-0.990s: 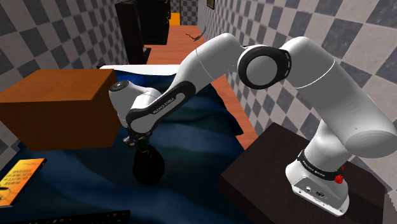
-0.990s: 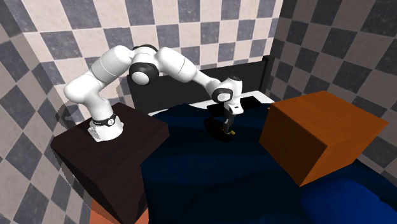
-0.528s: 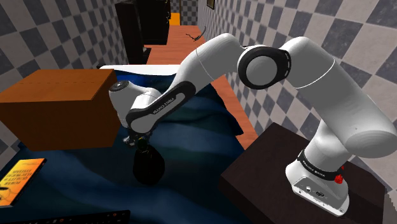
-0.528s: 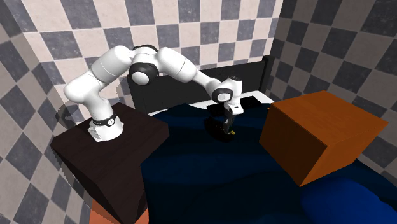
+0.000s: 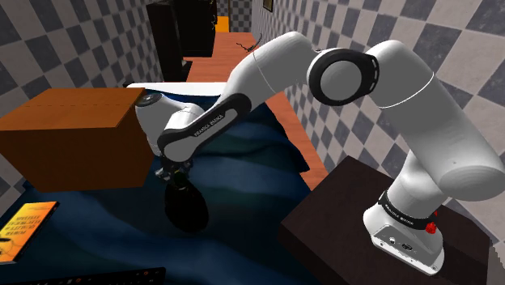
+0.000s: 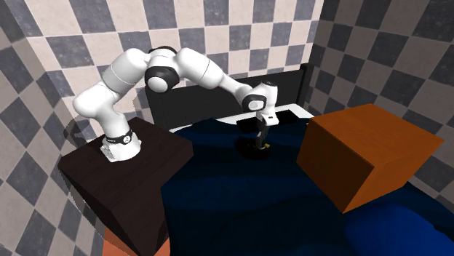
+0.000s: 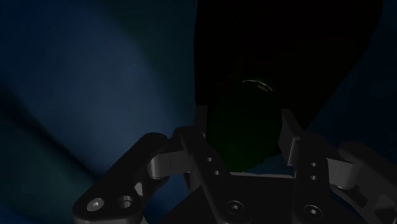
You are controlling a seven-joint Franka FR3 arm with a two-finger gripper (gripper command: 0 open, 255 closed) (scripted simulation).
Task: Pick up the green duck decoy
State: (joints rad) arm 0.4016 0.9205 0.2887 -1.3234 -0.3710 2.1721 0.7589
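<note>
The pincer [image 7: 243, 121] hides both flanks of the dark duck decoy [image 7: 245, 137].

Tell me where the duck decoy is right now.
The dark green duck decoy is clasped between the gripper's fingers, down by the blue cover, left of centre in the shoulder view, beside the orange-brown box.

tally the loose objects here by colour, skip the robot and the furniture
brown: 1, box
orange: 1, book
dark green: 1, duck decoy
black: 1, flat object at the shoulder view's lower edge
total: 4
</note>
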